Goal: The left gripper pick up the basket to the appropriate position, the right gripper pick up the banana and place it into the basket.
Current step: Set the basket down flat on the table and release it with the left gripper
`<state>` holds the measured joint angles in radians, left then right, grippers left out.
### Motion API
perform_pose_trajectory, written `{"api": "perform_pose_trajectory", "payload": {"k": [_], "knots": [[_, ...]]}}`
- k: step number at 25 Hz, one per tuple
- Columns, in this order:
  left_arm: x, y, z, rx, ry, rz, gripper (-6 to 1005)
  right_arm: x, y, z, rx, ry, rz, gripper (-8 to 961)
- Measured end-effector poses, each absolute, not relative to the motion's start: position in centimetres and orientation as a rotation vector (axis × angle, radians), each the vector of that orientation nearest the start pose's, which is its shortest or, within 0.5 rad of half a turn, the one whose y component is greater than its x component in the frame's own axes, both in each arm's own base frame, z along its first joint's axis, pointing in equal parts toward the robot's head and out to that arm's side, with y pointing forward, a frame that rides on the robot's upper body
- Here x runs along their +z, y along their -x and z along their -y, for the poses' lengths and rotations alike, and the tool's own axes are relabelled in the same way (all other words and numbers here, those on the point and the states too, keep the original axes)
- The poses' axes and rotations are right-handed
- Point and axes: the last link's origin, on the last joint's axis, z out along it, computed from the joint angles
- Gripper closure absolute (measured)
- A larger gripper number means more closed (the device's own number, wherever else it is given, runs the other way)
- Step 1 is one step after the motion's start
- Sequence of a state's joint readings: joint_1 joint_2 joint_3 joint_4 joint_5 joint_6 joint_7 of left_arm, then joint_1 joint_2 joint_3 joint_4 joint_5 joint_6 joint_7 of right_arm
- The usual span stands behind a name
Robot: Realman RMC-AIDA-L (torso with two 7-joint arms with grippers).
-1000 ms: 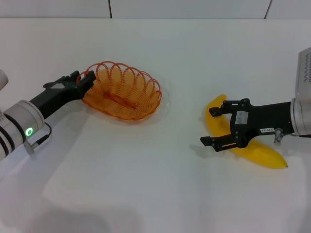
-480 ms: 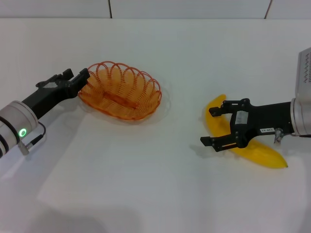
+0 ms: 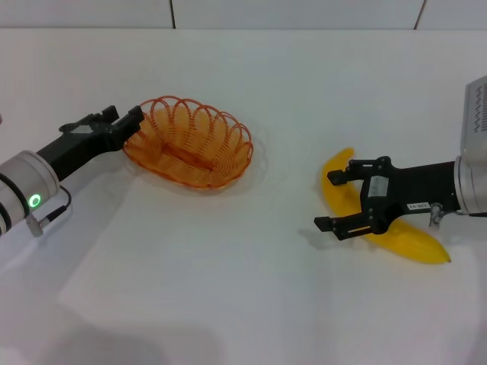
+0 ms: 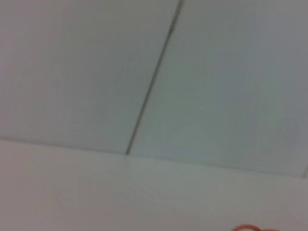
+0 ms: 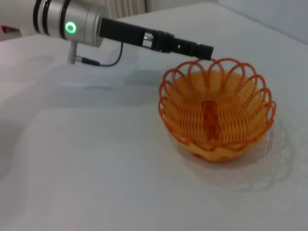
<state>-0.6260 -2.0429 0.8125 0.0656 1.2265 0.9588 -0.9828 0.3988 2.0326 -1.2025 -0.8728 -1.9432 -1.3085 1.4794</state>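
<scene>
Basket: light springy wire; left gripper part open beside rim at 9 o'clock end. Banana: smooth, slippery; right gripper spread open astride middle—best hold.

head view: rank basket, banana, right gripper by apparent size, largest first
1. basket, clearly the widest and tallest.
2. banana, nearly as long but thin, partly hidden under the gripper.
3. right gripper, claw only; close to the banana in spread, so 2 and 3 are uncertain.

basket: only a rim sliver in left wrist view, cut by frame edge | banana: middle hidden behind right gripper
</scene>
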Motion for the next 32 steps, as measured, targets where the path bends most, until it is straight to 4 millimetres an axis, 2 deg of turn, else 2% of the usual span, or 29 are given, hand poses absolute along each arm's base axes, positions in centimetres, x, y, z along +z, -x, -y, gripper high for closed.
{"api": "perform_pose_trajectory", "payload": {"k": [7, 15, 32], "knots": [[-3.4, 30.9, -37.7, -0.669, 2.113, 1.094, 460, -2.0, -27.5, -32.4, 0.203, 2.837, -0.457, 59], [-1.8, 30.8, -38.1, -0.624, 2.139, 1.077, 461, -1.9, -27.6, -32.3, 0.204, 2.831, -0.466, 59], [-1.0, 29.3, -39.4, -0.559, 2.205, 1.042, 464, -2.0, -27.6, -32.3, 0.200, 2.836, -0.463, 59]]}}
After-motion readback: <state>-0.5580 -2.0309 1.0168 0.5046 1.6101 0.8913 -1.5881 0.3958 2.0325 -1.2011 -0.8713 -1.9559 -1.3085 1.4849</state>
